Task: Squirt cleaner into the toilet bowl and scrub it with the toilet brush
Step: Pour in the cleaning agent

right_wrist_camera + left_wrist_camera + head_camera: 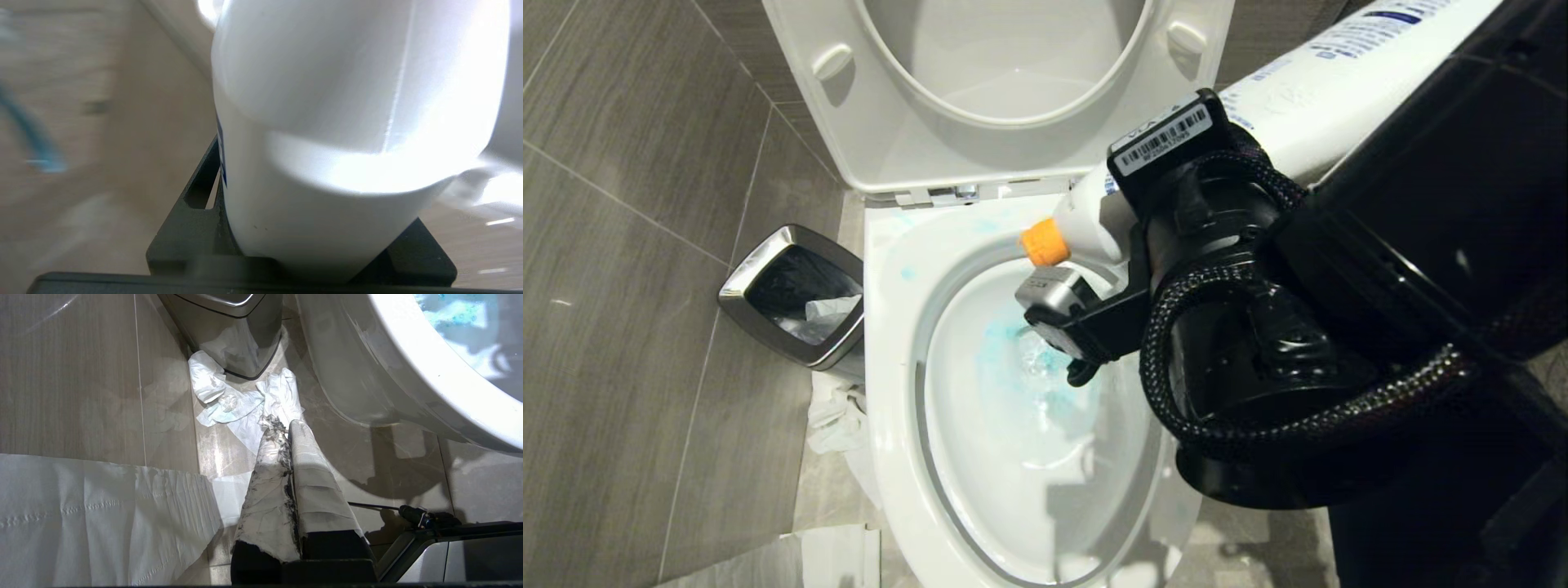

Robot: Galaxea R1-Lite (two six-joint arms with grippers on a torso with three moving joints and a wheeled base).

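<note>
The white toilet bowl (pixel 890 343) stands with its seat and lid (pixel 866 139) raised. Turquoise cleaner (pixel 1005 335) smears the inside of the bowl around the water, and faint blue spots mark the rim. My right gripper (pixel 1131 204) is shut on a white cleaner bottle (pixel 1307 90). The bottle lies tilted, its orange nozzle (pixel 1045 242) pointing down over the bowl's back rim. In the right wrist view the bottle (pixel 327 122) fills the space between the dark jaws of the gripper (pixel 310 228). My left gripper (pixel 282 426) is shut and hangs low beside the bowl (pixel 408 375). The toilet brush shows, blurred, at the left of the right wrist view.
A chrome-rimmed waste bin (pixel 792 294) stands on the grey tiles left of the bowl. Crumpled tissue (pixel 229 404) lies at its foot and a paper sheet (pixel 102 514) covers the floor nearer me. The toilet brush's blurred blue handle (pixel 32 134) shows in the right wrist view.
</note>
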